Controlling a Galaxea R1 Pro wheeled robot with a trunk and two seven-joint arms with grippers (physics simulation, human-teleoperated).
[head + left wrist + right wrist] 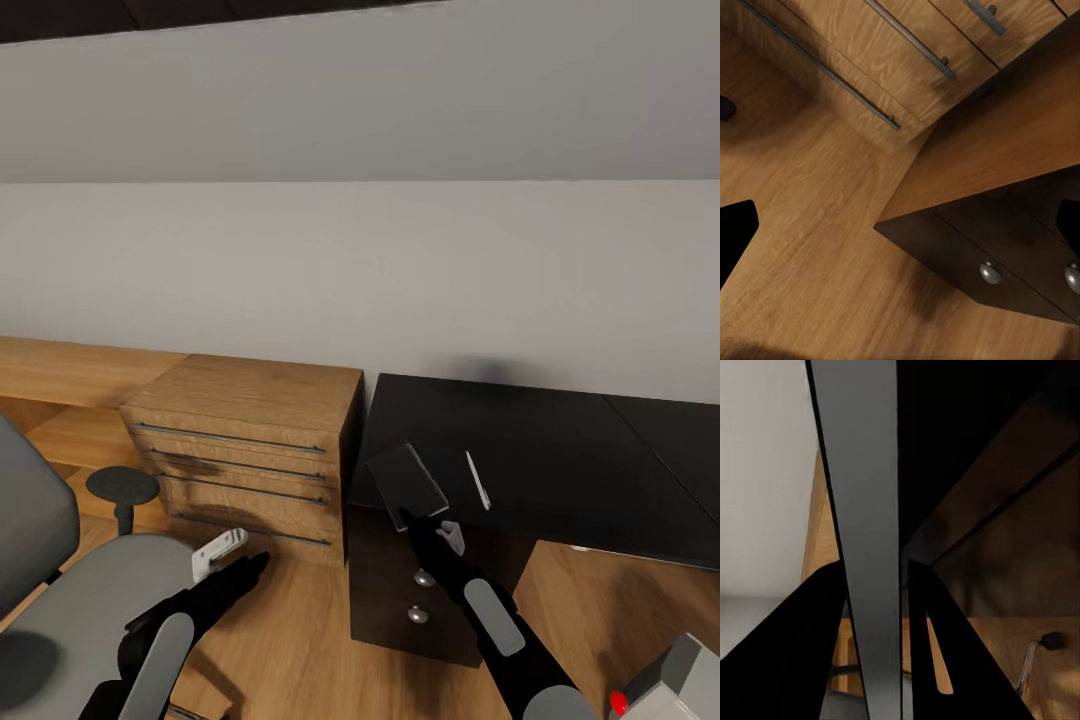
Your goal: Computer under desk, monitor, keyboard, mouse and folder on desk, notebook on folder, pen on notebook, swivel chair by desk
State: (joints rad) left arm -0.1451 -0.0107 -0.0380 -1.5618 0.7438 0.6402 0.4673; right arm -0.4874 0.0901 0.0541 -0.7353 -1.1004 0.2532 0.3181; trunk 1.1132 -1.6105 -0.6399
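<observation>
Pale grey wall ran behind everything, and below it the desk (560, 460) showed its matte black top, with the black drawer unit (420, 600) and its round metal knobs underneath. Right at the desk's near left corner, the right gripper (408, 517) had its black fingers clamped on a thin, flat, grey rectangular item (405, 478), most likely the folder or the notebook; which one could not be told. In the right wrist view that item (862, 525) stood edge-on as a smooth grey slab pinched between the two dark fingers (795, 652). Just beside it on the desktop lay the pen (477, 479), a slim white stick, apart from the fingers. Left of the desk stood a low light-wood cabinet (250, 450) with long bar handles and visible grain. The left gripper (258, 562) hung low over the wood-plank floor (290, 640); whether its fingers were spread or closed could not be told. The swivel chair (90, 590), grey and softly padded, sat at lower left, and the computer (675, 680) peeked in at lower right with its red dot.
</observation>
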